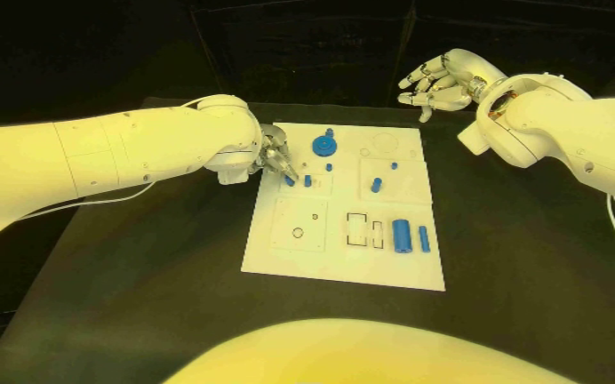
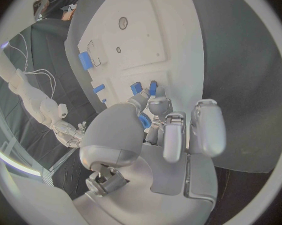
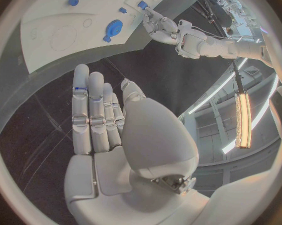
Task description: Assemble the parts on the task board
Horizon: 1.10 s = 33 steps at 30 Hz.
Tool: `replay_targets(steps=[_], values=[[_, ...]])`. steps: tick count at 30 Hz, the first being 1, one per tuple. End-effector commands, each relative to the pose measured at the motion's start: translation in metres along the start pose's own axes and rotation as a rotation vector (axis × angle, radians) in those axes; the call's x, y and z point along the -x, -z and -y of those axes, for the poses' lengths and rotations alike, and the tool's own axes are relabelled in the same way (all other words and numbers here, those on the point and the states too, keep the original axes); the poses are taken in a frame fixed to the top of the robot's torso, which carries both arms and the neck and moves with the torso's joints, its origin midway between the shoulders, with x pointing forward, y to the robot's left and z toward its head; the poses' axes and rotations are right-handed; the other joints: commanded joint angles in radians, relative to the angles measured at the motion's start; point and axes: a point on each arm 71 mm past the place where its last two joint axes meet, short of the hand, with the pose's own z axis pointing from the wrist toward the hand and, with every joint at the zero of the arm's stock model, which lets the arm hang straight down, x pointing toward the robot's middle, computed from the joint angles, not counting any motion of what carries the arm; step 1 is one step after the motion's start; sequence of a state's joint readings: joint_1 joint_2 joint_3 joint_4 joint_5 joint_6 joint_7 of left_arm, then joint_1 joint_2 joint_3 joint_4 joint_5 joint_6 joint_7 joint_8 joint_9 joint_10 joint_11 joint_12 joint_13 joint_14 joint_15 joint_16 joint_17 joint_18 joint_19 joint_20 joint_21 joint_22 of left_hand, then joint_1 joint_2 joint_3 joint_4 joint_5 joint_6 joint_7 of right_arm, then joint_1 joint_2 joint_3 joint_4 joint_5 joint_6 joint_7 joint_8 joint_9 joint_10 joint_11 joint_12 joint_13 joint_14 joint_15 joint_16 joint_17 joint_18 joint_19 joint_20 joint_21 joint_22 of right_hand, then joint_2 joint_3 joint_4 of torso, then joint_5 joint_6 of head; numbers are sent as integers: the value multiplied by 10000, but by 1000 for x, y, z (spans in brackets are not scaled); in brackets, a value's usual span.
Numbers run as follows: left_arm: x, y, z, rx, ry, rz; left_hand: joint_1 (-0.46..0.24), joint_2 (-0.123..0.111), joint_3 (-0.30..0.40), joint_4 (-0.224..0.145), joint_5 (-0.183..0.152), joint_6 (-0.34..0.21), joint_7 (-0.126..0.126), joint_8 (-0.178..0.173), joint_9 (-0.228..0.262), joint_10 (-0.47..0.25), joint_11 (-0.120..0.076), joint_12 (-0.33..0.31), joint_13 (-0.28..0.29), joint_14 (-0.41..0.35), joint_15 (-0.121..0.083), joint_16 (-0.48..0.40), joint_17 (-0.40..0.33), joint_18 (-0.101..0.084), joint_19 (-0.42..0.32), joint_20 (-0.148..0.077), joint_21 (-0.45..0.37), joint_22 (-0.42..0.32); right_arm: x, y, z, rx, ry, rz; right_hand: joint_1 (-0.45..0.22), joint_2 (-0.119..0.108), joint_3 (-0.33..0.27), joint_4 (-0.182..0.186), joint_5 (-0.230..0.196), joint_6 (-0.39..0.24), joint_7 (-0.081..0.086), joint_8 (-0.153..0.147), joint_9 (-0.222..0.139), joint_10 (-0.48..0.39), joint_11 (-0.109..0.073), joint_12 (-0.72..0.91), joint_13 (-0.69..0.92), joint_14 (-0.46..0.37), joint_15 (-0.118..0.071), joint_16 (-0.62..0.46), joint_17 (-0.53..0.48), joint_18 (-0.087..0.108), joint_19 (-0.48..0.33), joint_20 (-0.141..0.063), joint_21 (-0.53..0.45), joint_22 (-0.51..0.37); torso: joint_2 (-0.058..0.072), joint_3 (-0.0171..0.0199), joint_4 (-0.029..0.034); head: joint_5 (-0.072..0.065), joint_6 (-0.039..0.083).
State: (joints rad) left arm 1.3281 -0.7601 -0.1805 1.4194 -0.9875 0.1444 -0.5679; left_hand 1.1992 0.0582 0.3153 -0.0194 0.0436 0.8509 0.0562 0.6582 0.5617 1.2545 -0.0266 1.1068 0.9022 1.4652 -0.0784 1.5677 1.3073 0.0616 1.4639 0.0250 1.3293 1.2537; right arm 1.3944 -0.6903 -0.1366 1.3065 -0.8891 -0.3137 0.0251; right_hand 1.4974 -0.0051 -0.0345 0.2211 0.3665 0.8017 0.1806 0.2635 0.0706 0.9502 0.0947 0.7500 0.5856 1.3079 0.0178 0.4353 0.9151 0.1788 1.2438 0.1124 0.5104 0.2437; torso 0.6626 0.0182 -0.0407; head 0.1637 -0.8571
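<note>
The left hand [image 1: 273,155] pinches a small blue part [image 2: 153,88] to seat it on the task board [image 1: 289,260], while the right hand [image 1: 443,77] hovers spread and empty.

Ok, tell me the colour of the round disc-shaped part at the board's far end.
Blue; the round part shows best in the head view.

- The task board [image 1: 344,264] lies in the middle of the worktop [image 1: 154,295].
- The left robot hand [image 1: 273,157] is over the board's far left corner, at a small part [image 1: 290,180].
- The round part [image 1: 325,145] lies just right of it.
- The right robot hand [image 1: 440,80] hovers behind the board's far right corner.
</note>
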Motion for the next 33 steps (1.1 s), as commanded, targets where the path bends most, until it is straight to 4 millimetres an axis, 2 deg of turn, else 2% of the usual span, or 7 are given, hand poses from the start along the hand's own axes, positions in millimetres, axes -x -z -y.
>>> replay_targets(steps=[1, 21, 26, 33], values=[[-2, 0, 0, 72, -166, -137, 30, -39, 1272, -1209, 35, 17, -68, 45, -17, 41, 21, -45, -5, 1056, -56, 31, 2634, 63, 28, -23, 9, 14, 0, 0, -2, 78, -16, -36, 102, -13, -72, 6, 67, -45, 4, 60, -13, -48, -13, 67, -9, -36, -20, 55, -6, 31, 67, 10, -37, -13, 1, -6, 3, 3, -12], [-1, -2, 2, 67, -155, -100, -88, -98, 1488, -1201, 35, 38, -59, 67, 9, 70, 30, -24, 21, 1056, -48, 31, 2634, 64, 25, -18, -1, 13, 0, 0, -2, 92, -15, -37, 102, -13, -72, 6, 67, -45, 4, 60, -13, -48, -13, 67, -9, -36, -20, 55, -6, 31, 67, 10, -37, -13, 5, 5, -3, 8, -62], [0, -3, 3, 100, -135, -65, -368, -268, 1478, -1091, 33, 129, -92, 118, 39, 115, 19, 39, 94, 1056, -48, 31, 2634, 64, 26, -14, -3, 18, 0, 0, -2, 99, -15, -31, 102, -13, -72, 6, 67, -45, 4, 60, -13, -48, -13, 67, -9, -36, -20, 55, -6, 31, 67, 10, -37, -13, 8, 4, -7, -5, -74], [0, -5, 3, 180, -158, -85, -488, -330, 1493, -1038, 33, 187, -125, 144, 54, 130, -7, 64, 119, 1056, -67, 31, 2634, 67, 26, -23, -6, 21, 0, 0, -2, 101, -15, -30, 102, -13, -72, 6, 67, -45, 4, 60, -13, -48, -13, 67, -9, -36, -20, 55, -6, 31, 67, 10, -37, -13, 9, 4, -3, -20, -100]])
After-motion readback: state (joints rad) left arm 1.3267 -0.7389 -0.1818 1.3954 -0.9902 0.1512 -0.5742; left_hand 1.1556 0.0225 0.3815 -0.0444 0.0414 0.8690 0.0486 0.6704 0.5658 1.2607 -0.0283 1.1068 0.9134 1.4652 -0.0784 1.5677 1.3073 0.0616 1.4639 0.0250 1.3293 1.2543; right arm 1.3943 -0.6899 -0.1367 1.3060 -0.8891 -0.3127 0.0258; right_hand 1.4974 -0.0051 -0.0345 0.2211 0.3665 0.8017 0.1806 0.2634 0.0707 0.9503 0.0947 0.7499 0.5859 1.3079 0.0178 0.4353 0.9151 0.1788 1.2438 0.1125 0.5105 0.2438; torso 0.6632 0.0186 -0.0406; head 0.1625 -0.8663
